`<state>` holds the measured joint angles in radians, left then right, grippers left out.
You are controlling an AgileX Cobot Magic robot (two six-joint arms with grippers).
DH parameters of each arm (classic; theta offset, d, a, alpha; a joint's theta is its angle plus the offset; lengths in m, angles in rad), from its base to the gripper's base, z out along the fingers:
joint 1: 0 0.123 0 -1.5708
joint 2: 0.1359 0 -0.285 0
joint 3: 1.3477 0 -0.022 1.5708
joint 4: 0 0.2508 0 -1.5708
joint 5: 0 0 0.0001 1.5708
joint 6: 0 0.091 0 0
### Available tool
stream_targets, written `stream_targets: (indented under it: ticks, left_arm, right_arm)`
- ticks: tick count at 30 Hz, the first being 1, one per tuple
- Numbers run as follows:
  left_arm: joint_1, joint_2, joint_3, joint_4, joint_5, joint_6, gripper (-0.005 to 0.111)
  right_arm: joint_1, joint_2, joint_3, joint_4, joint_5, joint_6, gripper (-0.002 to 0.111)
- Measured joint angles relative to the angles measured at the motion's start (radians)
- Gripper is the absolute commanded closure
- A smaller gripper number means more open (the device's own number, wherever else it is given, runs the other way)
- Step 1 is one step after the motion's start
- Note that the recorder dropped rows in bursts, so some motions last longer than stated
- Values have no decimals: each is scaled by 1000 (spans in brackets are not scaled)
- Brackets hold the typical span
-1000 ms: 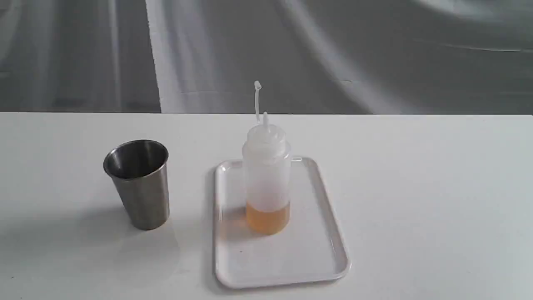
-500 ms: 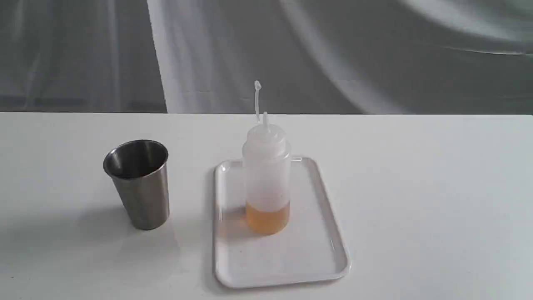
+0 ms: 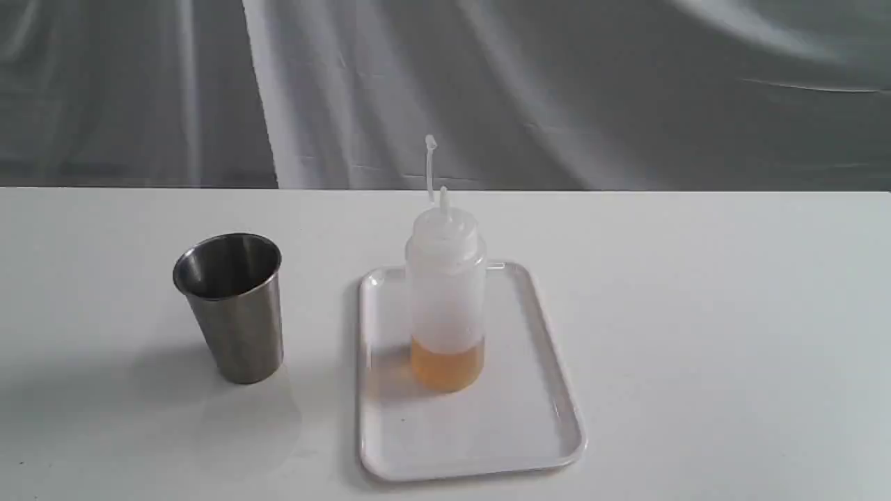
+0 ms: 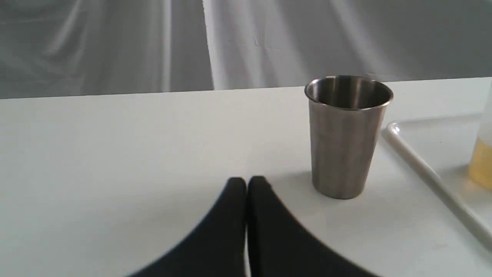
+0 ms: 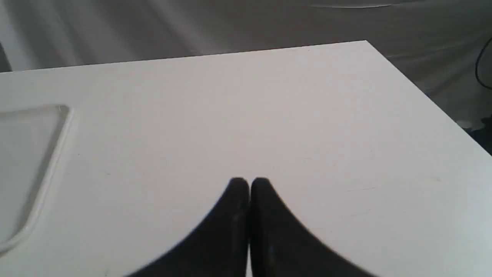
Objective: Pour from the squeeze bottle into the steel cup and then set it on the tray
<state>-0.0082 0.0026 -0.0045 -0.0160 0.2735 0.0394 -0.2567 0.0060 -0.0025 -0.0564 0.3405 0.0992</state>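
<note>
The squeeze bottle (image 3: 445,292) stands upright on the white tray (image 3: 515,424), amber liquid at its bottom, cap strap sticking up. The steel cup (image 3: 231,306) stands upright on the table left of the tray. Neither arm shows in the exterior view. In the left wrist view my left gripper (image 4: 247,181) is shut and empty over bare table, short of the cup (image 4: 346,134); the tray rim (image 4: 423,169) and a sliver of the bottle (image 4: 482,161) show at the edge. My right gripper (image 5: 249,182) is shut and empty over bare table, apart from the tray corner (image 5: 50,146).
The white table (image 3: 731,313) runs to a far edge against a grey draped cloth backdrop (image 3: 557,90). In the right wrist view the table's corner and side edge (image 5: 423,88) show, with dark floor and a cable beyond.
The bottle, cup and tray have not moved. Only the folds of the cloth backdrop have shifted slightly.
</note>
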Motion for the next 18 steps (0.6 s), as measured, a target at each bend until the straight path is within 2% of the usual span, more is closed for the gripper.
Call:
stream_targets:
  ticks: [4,12,18]
  left_arm:
    - [0,0,0,0,0,0,107]
    - [0,0,0,0,0,0,107]
    - [0,0,0,0,0,0,107]
  right_arm:
    - [-1,0,0,0,2,0,108]
    - [91,0,0,0,2,-7,108]
    - [105,0,0,0,2,-15,108]
